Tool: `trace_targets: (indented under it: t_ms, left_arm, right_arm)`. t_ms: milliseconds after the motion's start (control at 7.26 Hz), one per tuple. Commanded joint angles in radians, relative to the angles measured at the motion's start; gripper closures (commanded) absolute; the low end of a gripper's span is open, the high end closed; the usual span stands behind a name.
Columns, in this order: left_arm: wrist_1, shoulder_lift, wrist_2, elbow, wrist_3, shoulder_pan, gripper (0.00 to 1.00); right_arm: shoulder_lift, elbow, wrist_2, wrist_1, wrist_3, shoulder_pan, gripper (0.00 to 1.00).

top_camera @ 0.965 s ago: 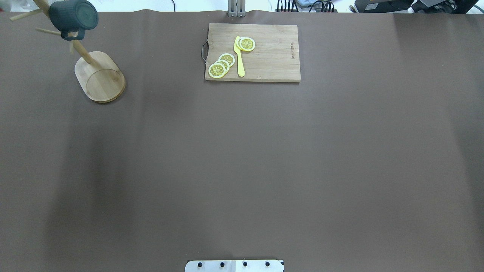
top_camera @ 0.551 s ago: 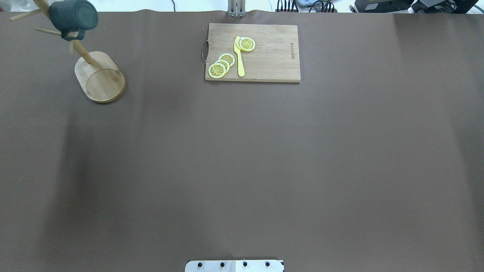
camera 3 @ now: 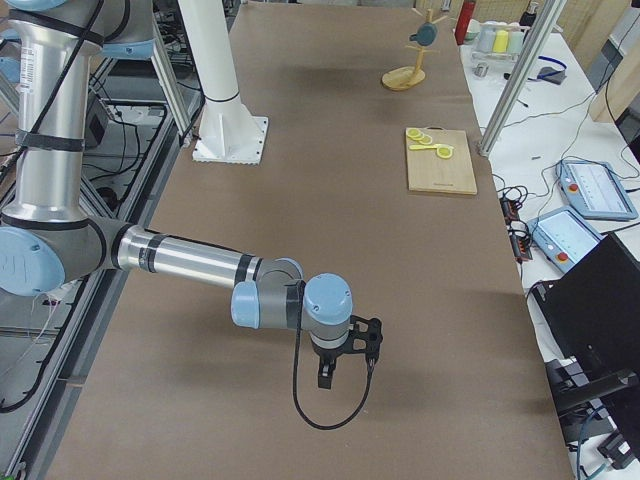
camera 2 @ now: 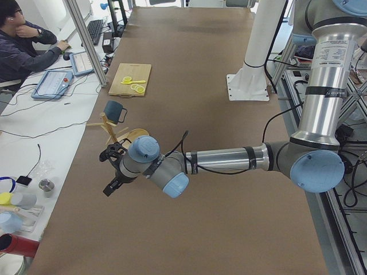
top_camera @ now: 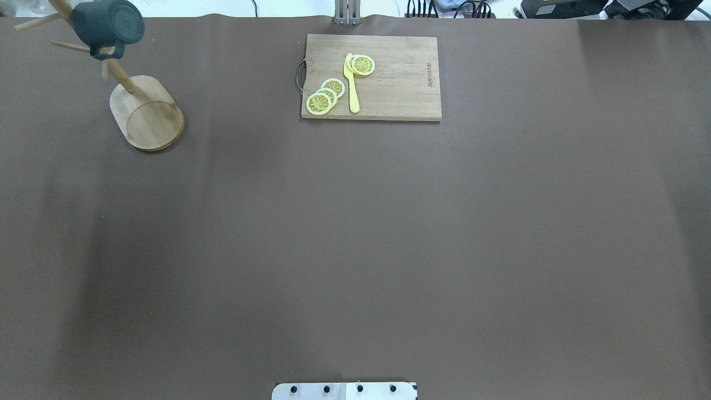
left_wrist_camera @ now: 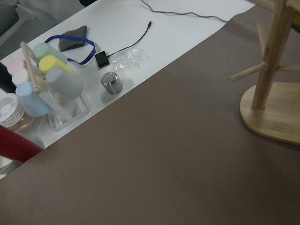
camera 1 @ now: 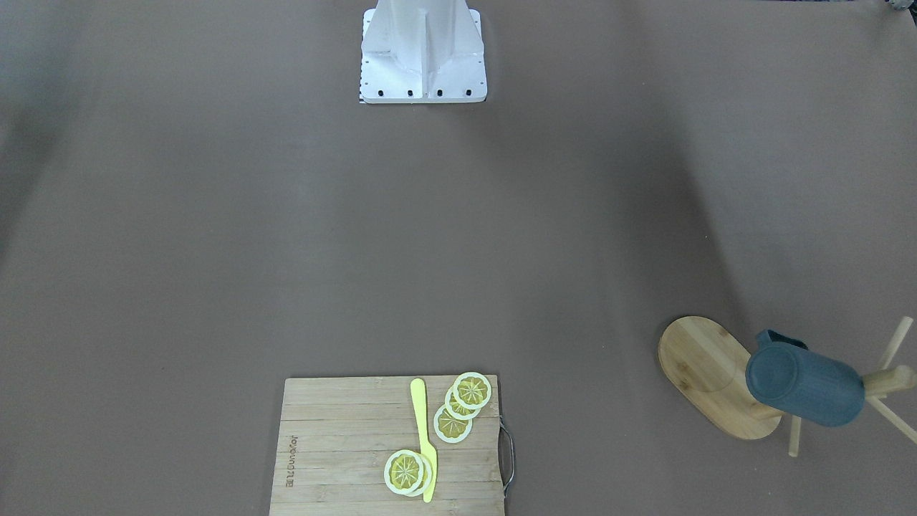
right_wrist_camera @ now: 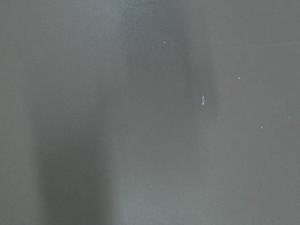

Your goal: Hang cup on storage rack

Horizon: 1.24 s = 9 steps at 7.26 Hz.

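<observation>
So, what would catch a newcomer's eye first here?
The teal cup hanging on the rack, at the table's far left corner as the robot sees it. Then the board at the far middle, with lemon slices and a yellow knife on it. The left gripper hovers apart from the rack.

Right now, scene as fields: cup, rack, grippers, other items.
storage rack: upright, table's far left corner
cup: sits with its open end over a peg, off the table, nothing gripping it
left gripper: near the storage rack, clear of the cup; open or shut cannot tell
right gripper: above bare table, far from the storage rack; open or shut cannot tell
cutting board: far centre, holds lemon slices and a yellow knife
</observation>
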<state>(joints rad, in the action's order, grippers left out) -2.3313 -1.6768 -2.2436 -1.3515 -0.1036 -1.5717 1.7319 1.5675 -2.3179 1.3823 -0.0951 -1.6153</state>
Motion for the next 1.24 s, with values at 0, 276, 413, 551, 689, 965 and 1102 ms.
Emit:
trace_targets:
  t_ms: [0,276,413,551,689,965,1102]
  left_arm:
    - [0.13,0.003,0.004,-0.023,-0.005,-0.004,0.01]
    - [0.128,0.094,0.042,-0.072,-0.002,-0.007,0.01]
    - [0.132,0.123,0.039,-0.096,0.011,-0.01,0.01]
    - [0.132,0.127,0.044,-0.097,0.012,-0.01,0.01]
    - [0.104,0.143,0.044,-0.098,0.004,-0.01,0.01]
    - [0.189,0.161,0.044,-0.095,0.015,-0.008,0.01]
    - [0.317,0.16,0.039,-0.106,0.01,-0.008,0.01]
  right_arm:
    - [0.0,-0.003,0.0,0.0,0.0,0.0,0.0]
    - [0.0,-0.003,0.0,0.0,0.0,-0.002,0.0]
    - [0.0,-0.003,0.0,0.0,0.0,-0.002,0.0]
    - [0.0,-0.003,0.0,0.0,0.0,0.0,0.0]
    - [0.0,-0.003,0.0,0.0,0.0,-0.002,0.0]
    - [0.0,-0.004,0.0,0.0,0.0,0.0,0.0]
    - [0.0,-0.007,0.0,0.0,0.002,-0.002,0.0]
